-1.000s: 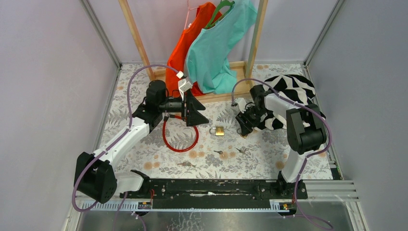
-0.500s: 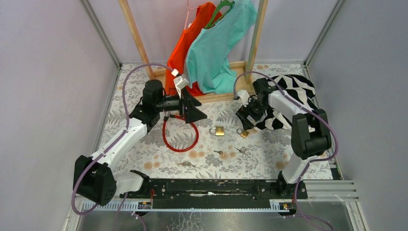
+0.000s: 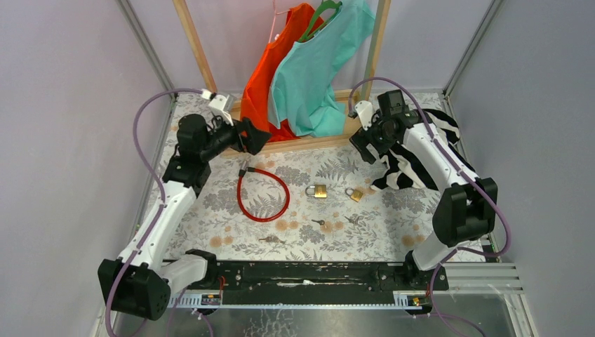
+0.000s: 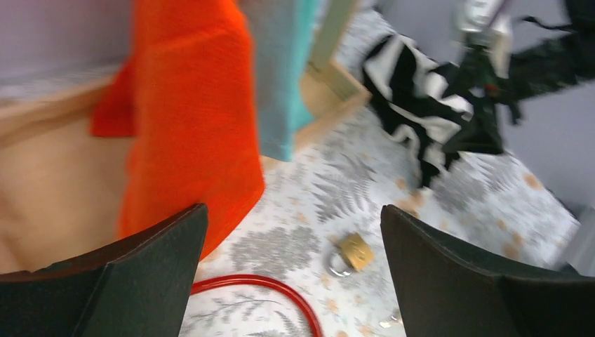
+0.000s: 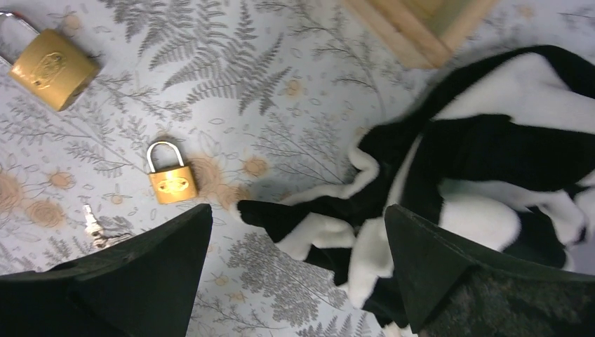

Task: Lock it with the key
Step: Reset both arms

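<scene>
The left gripper (image 3: 256,135) is hovering, jaws spread wide and empty, the red cable loop (image 3: 262,194) lying below them. The right gripper (image 3: 366,146) is hanging equally agape, holding nothing; the small padlock (image 5: 171,181) and keys (image 5: 95,228) are lying beneath, beside one finger.
</scene>
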Controlling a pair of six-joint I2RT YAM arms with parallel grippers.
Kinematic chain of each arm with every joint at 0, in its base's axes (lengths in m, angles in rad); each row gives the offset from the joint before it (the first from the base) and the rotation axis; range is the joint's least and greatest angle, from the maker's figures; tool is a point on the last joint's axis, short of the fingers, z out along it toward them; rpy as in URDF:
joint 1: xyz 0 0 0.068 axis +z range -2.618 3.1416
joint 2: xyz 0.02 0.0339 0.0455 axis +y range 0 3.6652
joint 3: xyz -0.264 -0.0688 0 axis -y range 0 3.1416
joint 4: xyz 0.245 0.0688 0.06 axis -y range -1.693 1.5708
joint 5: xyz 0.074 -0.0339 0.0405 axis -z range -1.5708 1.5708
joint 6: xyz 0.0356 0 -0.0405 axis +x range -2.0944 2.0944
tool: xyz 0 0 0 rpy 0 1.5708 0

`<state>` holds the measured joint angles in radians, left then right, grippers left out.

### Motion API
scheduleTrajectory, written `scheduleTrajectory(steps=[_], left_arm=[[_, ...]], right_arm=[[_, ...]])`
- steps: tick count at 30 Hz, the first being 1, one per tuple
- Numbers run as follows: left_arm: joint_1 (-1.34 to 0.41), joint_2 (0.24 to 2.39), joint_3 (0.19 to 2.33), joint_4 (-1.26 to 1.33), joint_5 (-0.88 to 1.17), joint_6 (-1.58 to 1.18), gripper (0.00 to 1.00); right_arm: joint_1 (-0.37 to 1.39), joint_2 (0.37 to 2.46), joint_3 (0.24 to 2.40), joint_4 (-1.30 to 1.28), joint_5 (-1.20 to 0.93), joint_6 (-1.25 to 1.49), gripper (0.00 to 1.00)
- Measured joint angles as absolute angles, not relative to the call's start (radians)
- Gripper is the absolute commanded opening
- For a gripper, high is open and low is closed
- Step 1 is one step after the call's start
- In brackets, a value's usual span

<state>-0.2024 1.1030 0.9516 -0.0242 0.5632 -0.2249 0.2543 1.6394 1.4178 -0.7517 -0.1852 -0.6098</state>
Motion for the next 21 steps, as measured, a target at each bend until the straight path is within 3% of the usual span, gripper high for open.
scheduleTrajectory(steps=[12,21], left_arm=[[-0.189,0.979,1.020,-0.104,0.019,0.037,1.00],[-0.189,0.992,1.055,-0.255,-0.021,0.245,1.00]], right_arm=[[0.254,1.404,1.380,-0.640,0.103,-0.543,0.99],[0.254,1.305,1.376,-0.579,0.195,-0.470,0.99]])
